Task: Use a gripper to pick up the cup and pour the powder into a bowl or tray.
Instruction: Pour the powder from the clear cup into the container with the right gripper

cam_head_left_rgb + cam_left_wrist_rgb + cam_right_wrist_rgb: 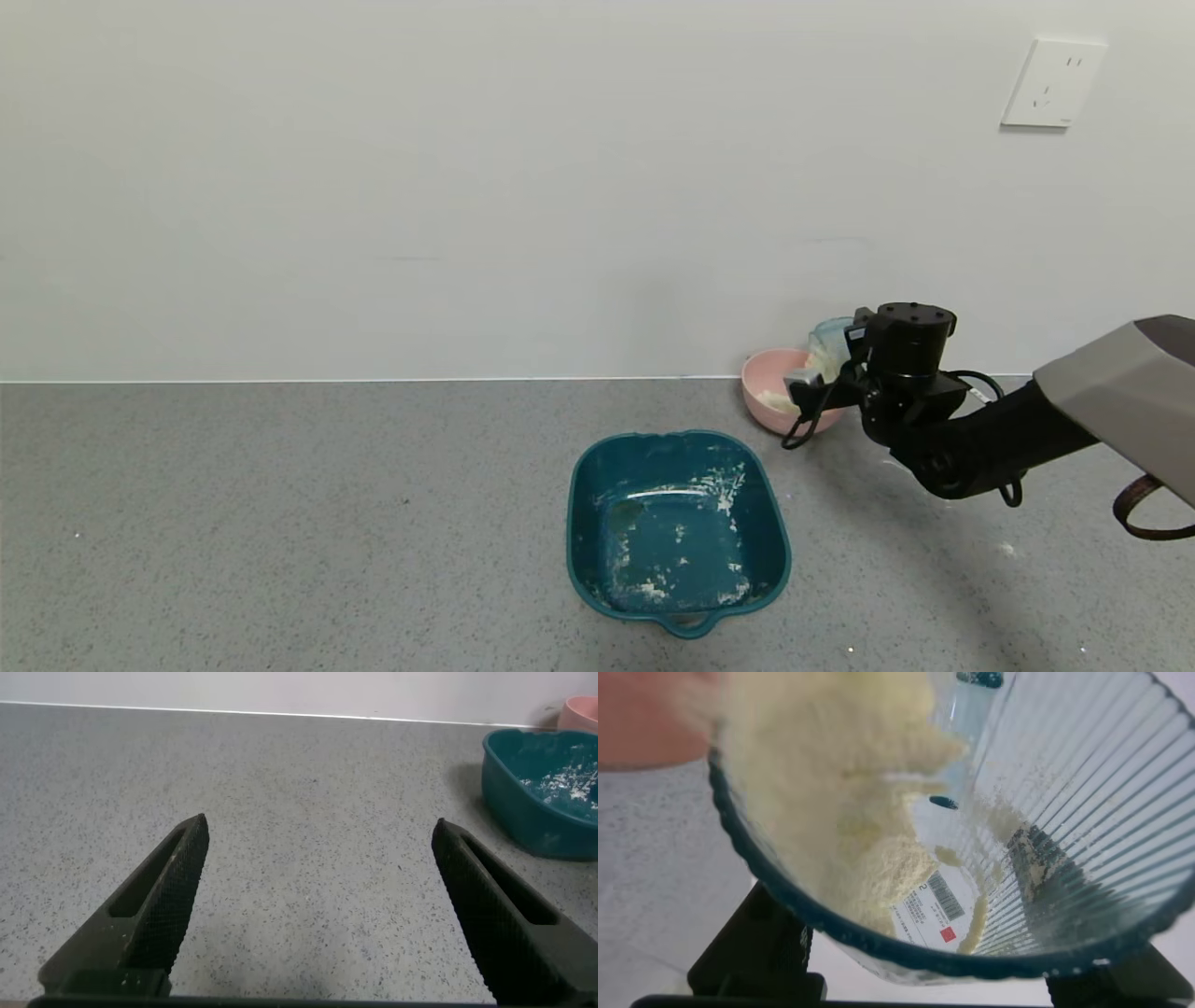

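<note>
A grey-shelled right arm (1120, 392) ends in a black forearm, round black wrist joint and black right gripper (810, 381), looped with black cables; the left gripper (318, 915) shows two textured, slotted black fingers (173, 882).

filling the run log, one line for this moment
right gripper: holds cup tilted | powder pouring into pink bowl | left gripper: open, idle

Bright even light; soft shadows; powder (831, 793) blurred close up.
</note>
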`<control>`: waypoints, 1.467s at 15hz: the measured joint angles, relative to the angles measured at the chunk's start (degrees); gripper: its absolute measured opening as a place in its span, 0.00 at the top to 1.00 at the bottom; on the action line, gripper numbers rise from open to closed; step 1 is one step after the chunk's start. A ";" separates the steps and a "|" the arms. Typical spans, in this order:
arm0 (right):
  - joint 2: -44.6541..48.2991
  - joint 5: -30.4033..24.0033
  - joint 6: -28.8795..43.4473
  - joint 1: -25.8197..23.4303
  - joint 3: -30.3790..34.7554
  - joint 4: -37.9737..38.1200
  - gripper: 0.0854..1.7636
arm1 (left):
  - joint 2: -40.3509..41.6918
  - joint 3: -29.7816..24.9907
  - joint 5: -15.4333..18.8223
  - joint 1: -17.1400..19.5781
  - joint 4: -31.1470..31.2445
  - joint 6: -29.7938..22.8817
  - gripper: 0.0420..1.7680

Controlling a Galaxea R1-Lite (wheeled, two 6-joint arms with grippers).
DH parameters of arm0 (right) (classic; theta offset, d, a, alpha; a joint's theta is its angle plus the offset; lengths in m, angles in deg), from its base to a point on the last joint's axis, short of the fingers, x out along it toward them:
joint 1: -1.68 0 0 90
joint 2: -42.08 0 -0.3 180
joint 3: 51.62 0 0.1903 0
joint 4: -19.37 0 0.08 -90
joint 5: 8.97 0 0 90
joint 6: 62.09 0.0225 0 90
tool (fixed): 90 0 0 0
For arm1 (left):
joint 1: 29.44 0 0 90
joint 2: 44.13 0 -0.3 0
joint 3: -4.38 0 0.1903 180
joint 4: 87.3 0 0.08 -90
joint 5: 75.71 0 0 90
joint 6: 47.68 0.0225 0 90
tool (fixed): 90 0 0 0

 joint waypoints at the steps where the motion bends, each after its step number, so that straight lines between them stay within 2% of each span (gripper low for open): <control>1: 0.27 -0.04 1.78 -0.30 0.79 0.16 0.25 | 0.00 0.00 0.00 0.00 -0.02 0.00 0.03; 6: 1.32 -0.57 15.57 -1.13 4.46 0.37 0.25 | 0.00 0.00 0.00 0.00 0.00 0.00 0.03; 15: 4.41 -5.66 39.17 -1.29 11.17 0.41 0.25 | 0.00 0.00 0.00 0.00 0.01 0.00 0.03; 22: 6.69 -7.19 67.04 -2.23 13.03 0.55 0.25 | 0.00 0.00 0.02 0.00 -0.02 0.00 0.03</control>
